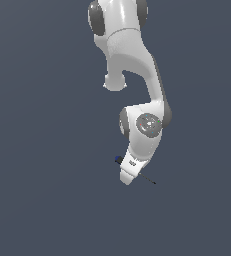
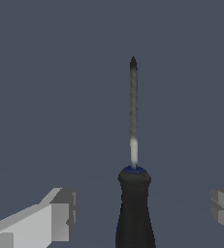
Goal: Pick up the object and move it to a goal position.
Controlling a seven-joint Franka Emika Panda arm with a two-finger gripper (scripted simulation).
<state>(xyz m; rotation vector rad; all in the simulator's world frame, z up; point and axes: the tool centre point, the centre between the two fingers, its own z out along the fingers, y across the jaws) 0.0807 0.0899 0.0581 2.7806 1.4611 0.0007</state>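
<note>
White fingers [image 2: 50, 220] of the gripper [image 2: 142, 213] stand wide apart either side of the screwdriver [image 2: 134, 213] handle (nothing clamped yet), presumably straddling it for a grasp, low and centre in the exterior view, on the grey floor [image 1: 37, 200].

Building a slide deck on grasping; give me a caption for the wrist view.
Open gripper straddling the black-handled screwdriver, its fingers wide of the handle on either side.
</note>
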